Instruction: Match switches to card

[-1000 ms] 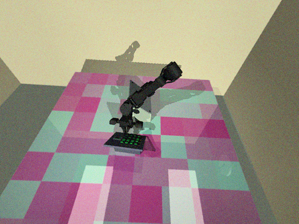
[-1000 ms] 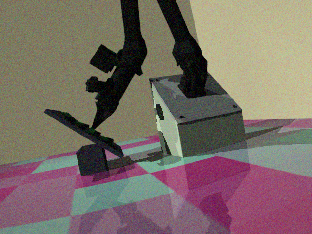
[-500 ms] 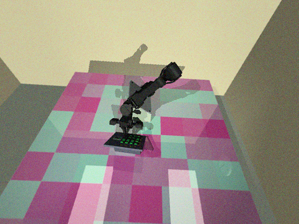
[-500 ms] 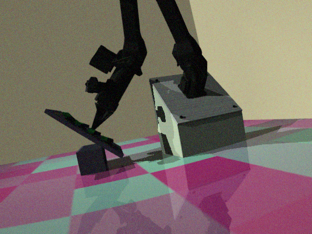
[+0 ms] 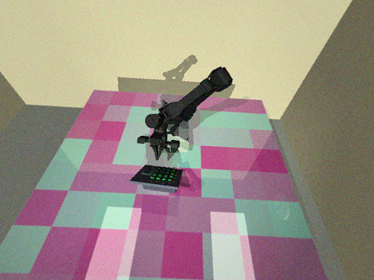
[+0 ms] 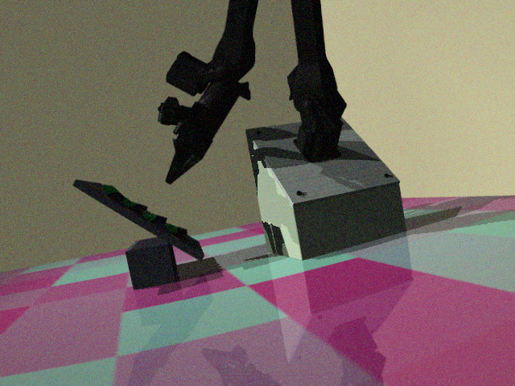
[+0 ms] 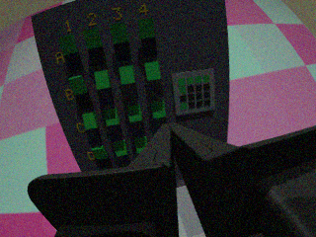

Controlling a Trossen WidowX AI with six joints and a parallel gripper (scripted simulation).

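The dark tilted panel (image 5: 172, 184) (image 6: 137, 221) (image 7: 199, 39) carries a four-by-four grid of green and dark switches, rows A to D, columns 1 to 4. In the wrist view, the green halves of row A and B1 (image 7: 77, 85) look dimmer than those of B2 (image 7: 102, 79) to B4 and C1 (image 7: 89, 120). Raised halves in rows C and D are hard to tell; D4 is hidden by the fingers. The small card (image 7: 194, 94) shows a green far row, green also at B1 and D1, the rest dark. My gripper (image 5: 157, 159) (image 6: 168, 181) (image 7: 168, 129) is shut, empty, above the panel's near part, not touching.
The panel rests on a dark block (image 6: 151, 264) on the pink and mint checkered surface (image 5: 181, 250). The arm's grey base box (image 6: 353, 219) stands beside the panel. Shadows and reflections lie around both.
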